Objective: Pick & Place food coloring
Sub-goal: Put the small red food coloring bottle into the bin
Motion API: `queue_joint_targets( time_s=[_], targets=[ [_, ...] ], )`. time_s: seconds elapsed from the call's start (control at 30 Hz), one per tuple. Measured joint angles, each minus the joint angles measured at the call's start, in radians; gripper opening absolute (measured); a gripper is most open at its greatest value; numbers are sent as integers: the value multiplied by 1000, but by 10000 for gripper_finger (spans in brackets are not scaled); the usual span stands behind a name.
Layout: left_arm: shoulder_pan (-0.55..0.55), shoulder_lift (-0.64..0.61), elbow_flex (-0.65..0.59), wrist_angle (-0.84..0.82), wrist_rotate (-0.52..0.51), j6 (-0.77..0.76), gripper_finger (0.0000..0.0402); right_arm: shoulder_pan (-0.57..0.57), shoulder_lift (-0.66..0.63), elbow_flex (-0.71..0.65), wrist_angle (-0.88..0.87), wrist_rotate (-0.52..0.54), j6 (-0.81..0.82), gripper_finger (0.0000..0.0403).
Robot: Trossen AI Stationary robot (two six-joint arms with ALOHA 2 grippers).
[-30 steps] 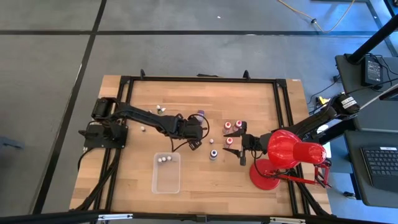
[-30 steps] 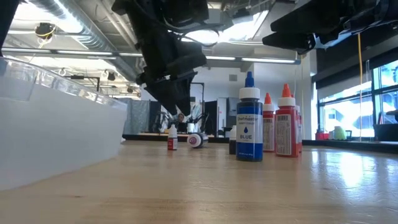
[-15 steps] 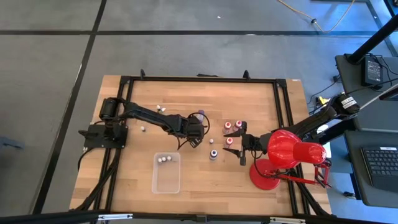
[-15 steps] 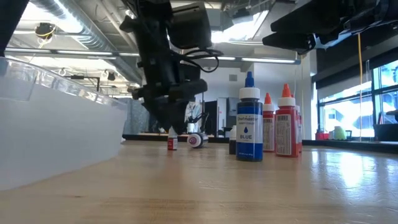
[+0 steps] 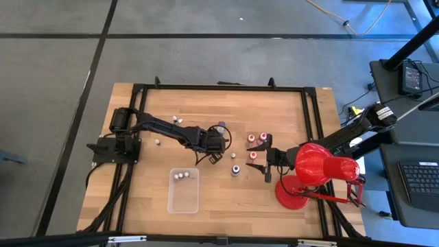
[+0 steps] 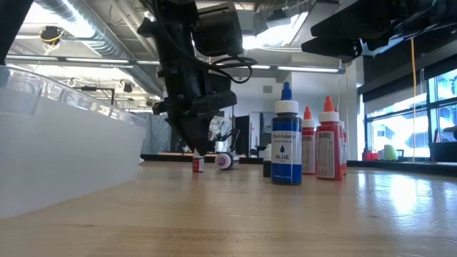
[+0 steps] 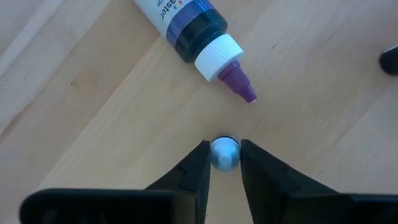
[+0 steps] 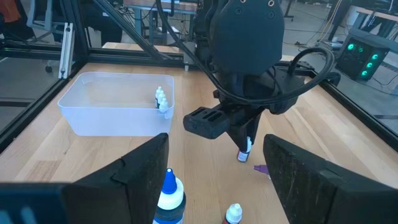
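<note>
My left gripper (image 5: 214, 155) stands near the table's middle, shut on a tiny food coloring bottle (image 6: 198, 165) with a white cap and a red body. A longer purple bottle (image 7: 189, 25) lies on its side just beyond it. A blue bottle (image 5: 235, 169) and three red ones (image 5: 257, 140) stand upright to the right. Three tiny bottles (image 5: 180, 175) stand in the clear tray (image 5: 184, 200). My right gripper (image 5: 267, 165) hovers open beside the red bottles, with nothing between its fingers. My left gripper pinches the tiny bottle's white cap (image 7: 224, 153) between its two fingertips (image 7: 198, 163). The fingers come from above, pointing down. The bottle stands upright with its red base (image 8: 243, 157) on or just above the table.
A big red desk lamp (image 5: 315, 165) stands at the right over my right arm. More tiny bottles lie at the far left (image 5: 177, 120) and one on its side (image 6: 226, 162). A black frame (image 5: 312, 123) rims the table.
My left gripper has gone down toward the table and shut its fingers on the tiny bottle's cap. The bottle has stayed upright where it was.
</note>
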Motion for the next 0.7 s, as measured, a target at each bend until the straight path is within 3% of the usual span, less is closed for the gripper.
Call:
queue_joint_targets(
  time_s=[0.23,0.4,0.7],
  targets=[
    [-9,-10,0,-11,5,26,57,0,0,0,0,0,0,265],
    [-48,-83,0,-72,17,22,57,0,0,0,0,0,0,265],
    [-231,-270,0,-156,26,-11,57,0,0,0,0,0,0,265]
  ],
)
